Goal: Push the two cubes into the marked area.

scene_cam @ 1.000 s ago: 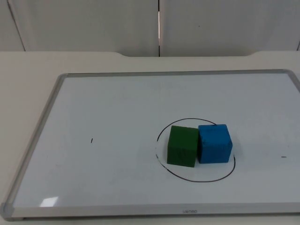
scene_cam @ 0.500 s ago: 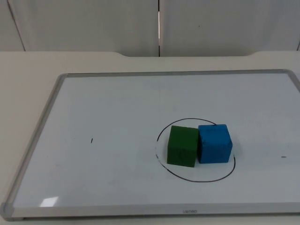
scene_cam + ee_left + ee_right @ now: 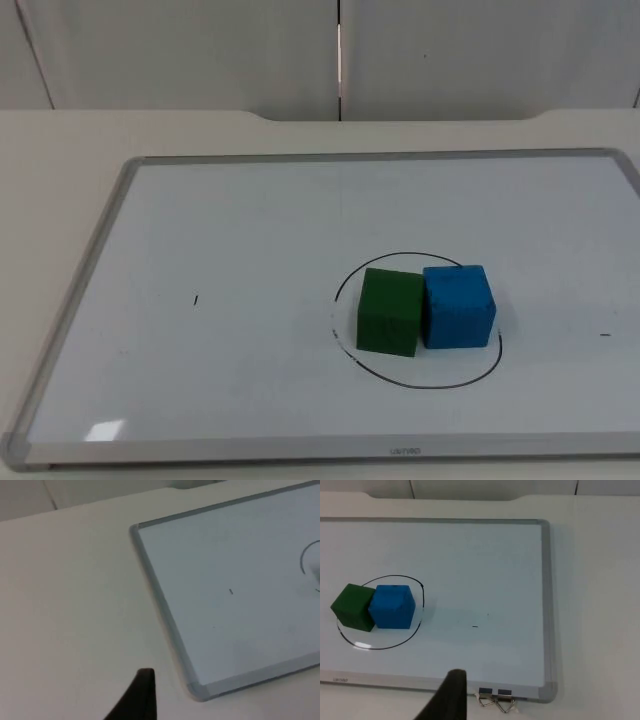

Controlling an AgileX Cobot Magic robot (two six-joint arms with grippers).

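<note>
Nearest the camera in the top view is the whiteboard (image 3: 75, 330) lying flat on the table (image 3: 60, 140), frame edge at the front. A bit further in, the green cube (image 3: 389, 312) and blue cube (image 3: 458, 306) sit touching side by side inside the drawn circle (image 3: 415, 383), blue one right up against the line. So the pushing looks done to me, which would explain why both arms hang back off the board. Left claw (image 3: 137, 697) hovers over bare table beside the board's corner, right claw (image 3: 451, 695) near some binder clips (image 3: 496, 701) at the board's edge. Can't tell if either claw is wide or narrow.
</note>
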